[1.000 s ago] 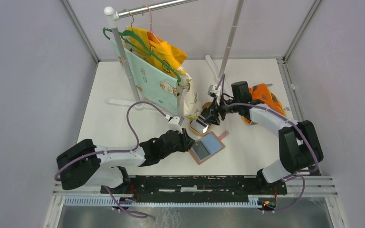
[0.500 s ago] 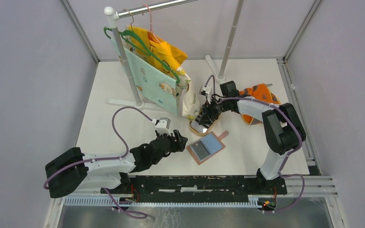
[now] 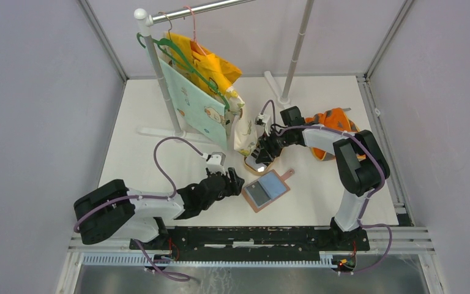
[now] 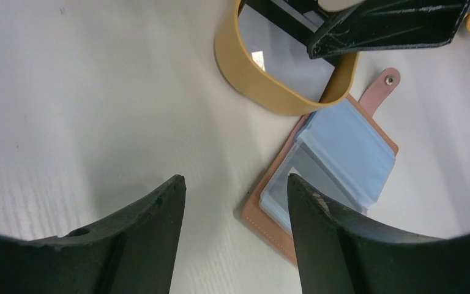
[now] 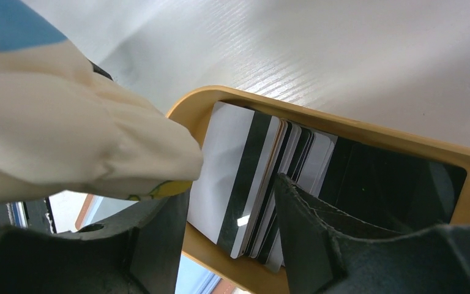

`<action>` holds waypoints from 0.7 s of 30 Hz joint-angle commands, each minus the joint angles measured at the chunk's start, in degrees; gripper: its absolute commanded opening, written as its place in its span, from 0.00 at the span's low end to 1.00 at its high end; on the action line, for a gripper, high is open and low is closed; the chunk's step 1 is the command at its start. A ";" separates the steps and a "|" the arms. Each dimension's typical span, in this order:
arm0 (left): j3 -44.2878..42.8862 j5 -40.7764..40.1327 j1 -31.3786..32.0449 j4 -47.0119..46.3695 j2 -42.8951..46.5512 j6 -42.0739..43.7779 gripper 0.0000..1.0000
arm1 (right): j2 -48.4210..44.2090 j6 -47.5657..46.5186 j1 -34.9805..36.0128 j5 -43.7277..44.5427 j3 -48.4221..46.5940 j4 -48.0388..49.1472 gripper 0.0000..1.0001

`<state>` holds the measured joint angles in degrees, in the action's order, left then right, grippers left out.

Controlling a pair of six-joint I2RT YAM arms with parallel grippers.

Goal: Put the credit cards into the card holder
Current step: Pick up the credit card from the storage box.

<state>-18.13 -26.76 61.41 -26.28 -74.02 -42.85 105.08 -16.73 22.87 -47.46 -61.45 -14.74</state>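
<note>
The card holder [image 3: 267, 190] lies open on the table, with its reddish-brown cover [image 4: 269, 226] under grey-blue pockets [image 4: 349, 147] and its strap tab pointing away. Just left of it my left gripper [image 3: 235, 182] [image 4: 235, 184] hovers open and empty over bare table, its right finger overlapping the holder's near corner. Several credit cards [image 5: 245, 177], white and dark with stripe bands, stand fanned in the tan oval dish [image 3: 259, 164] [image 5: 343, 128]. My right gripper [image 3: 262, 154] [image 5: 231, 187] is down in the dish, open, with its fingers on either side of part of the stack.
A cream cloth bag [image 3: 242, 127] [image 5: 67, 122] hangs from the clothes rack [image 3: 159, 73] and presses against my right gripper's left finger. Hangers with cloths [image 3: 196, 86] fill the back left. An orange patterned cloth [image 3: 336, 119] lies behind the right arm. A second rack pole [image 3: 295, 55] stands at the back.
My left gripper has opened and drawn back a little from the card holder's left edge. The right arm has folded in, and its gripper has settled lower into the dish.
</note>
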 commanded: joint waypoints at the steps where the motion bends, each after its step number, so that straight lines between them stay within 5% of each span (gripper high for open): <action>1: -3.06 2.13 -1.90 -6.69 -1.79 0.31 0.67 | -0.38 0.70 0.11 -3.14 0.18 -0.40 0.58; 21: -3.92 11.41 -8.20 -12.56 -8.40 1.45 0.56 | -3.56 14.97 -0.54 -14.76 8.54 9.97 0.44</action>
<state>-21.04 -16.25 53.74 -34.85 -82.13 -42.83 103.33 -5.98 22.26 -57.39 -53.49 -8.32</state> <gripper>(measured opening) 0.567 0.448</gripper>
